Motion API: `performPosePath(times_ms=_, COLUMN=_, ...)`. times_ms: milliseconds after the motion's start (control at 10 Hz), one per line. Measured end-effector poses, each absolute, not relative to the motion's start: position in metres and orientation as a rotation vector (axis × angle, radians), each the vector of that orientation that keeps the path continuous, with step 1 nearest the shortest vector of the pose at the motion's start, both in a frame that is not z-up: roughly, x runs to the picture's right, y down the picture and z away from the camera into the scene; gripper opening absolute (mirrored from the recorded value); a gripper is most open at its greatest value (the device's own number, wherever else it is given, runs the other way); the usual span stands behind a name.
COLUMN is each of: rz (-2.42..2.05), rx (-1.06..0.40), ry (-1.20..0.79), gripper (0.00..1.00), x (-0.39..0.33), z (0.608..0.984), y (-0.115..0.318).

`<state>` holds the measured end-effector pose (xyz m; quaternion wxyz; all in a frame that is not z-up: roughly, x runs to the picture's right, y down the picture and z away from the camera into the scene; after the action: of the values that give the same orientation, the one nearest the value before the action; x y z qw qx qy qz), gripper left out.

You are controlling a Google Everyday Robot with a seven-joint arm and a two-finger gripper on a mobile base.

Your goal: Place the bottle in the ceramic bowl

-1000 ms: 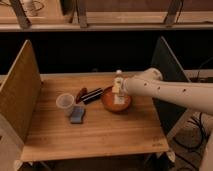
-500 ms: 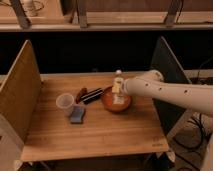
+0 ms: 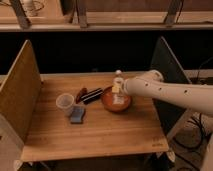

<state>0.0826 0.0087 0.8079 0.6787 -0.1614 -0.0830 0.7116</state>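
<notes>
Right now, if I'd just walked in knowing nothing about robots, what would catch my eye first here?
Probably the long white robot arm reaching in from the right, its gripper over the orange-red ceramic bowl at the middle of the wooden table. A pale bottle stands upright at the gripper, above the bowl. To the left sit a translucent cup and a black bar.
</notes>
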Motion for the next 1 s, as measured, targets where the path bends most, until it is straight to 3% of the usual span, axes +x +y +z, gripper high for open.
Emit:
performPosePath(times_ms=200, rz=1.598, rx=-0.362, ry=-0.186, gripper=0.18, x=0.0827, z=0.8079, y=0.0087)
performPosePath(times_ms=400, rz=1.599, rx=-0.362, ry=-0.186, gripper=0.02, x=0.0828, z=0.8079, y=0.0088)
performPosePath(times_ms=500, rz=1.599, rx=-0.362, ry=-0.186, gripper=0.0, x=0.0829, z=0.8079, y=0.0088)
performPosePath(times_ms=600, rz=1.599, rx=-0.362, ry=-0.186, gripper=0.04, x=0.083, z=0.8079, y=0.0088)
performPosePath(times_ms=1000, rz=1.599, rx=-0.362, ry=-0.186, gripper=0.45, x=0.0831, z=0.808, y=0.0089)
